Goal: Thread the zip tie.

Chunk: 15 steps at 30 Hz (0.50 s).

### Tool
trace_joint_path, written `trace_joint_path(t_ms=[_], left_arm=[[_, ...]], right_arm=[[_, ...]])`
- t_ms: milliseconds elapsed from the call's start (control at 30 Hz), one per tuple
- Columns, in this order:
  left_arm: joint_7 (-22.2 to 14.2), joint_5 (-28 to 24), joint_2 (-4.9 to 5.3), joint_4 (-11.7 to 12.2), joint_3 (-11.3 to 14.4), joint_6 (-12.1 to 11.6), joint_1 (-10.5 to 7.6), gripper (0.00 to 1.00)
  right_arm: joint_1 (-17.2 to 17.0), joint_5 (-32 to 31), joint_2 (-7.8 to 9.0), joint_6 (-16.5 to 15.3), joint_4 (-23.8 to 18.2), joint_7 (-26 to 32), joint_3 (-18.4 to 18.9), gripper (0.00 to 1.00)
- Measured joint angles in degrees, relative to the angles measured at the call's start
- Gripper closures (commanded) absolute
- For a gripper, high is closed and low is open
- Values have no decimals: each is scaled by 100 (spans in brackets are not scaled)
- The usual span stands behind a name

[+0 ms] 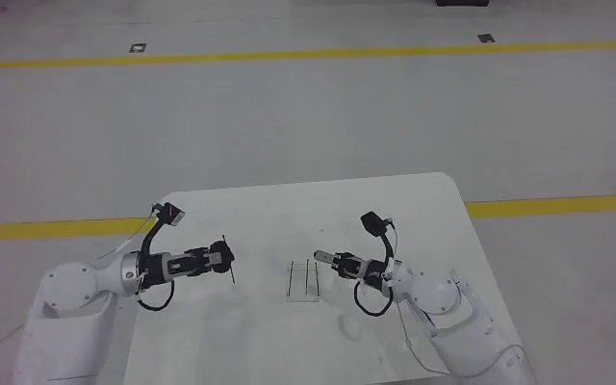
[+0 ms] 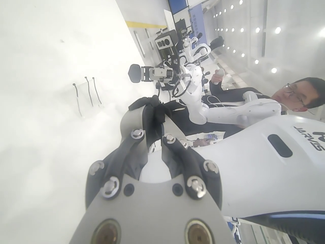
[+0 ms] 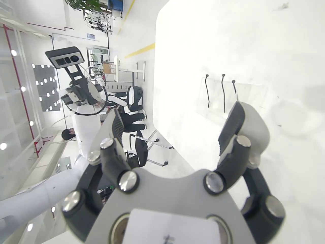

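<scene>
My left gripper (image 1: 223, 257) is over the table's left half, shut on a thin black zip tie (image 1: 228, 260) that crosses its tip. In the left wrist view its black pads (image 2: 152, 107) are pressed together. Three more black zip ties (image 1: 304, 277) lie side by side on a small clear plate (image 1: 303, 296) at the table's middle, also visible as zip ties (image 2: 89, 91) and zip ties (image 3: 223, 92) in the wrist views. My right gripper (image 1: 320, 257) sits just right of the plate, and in its own view this gripper (image 3: 176, 115) is open with nothing between the fingers.
The white table (image 1: 385, 212) has rounded corners and bare surface behind and around the plate. A faint round mark (image 3: 292, 118) shows near the right gripper. A seated person (image 2: 254, 95) is beyond the table's near edge, touching nothing on it.
</scene>
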Motion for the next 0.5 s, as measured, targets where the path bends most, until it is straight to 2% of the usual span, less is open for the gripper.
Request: trace_joint_path(t_ms=[67, 133, 233, 267, 367, 500], left_arm=[[0, -18, 8, -11, 25, -12, 2, 100], [0, -13, 7, -11, 22, -11, 2, 100], [0, -11, 6, -11, 20, -9, 2, 100], [0, -11, 6, -11, 20, -9, 2, 100], [0, -11, 6, -11, 20, -9, 2, 100], [0, -11, 6, -11, 20, -9, 2, 100]], right_arm=[[2, -33, -1, 4, -14, -23, -23, 0], [45, -254, -3, 185, -88, -45, -137, 0], [238, -1086, -10, 1015, -259, 33, -475, 0], [267, -1315, -20, 1116, -264, 57, -540, 0], [279, -1818, -89, 951, -270, 243, -626, 0], [296, -2640, -242, 933, -414, 759, -638, 0]])
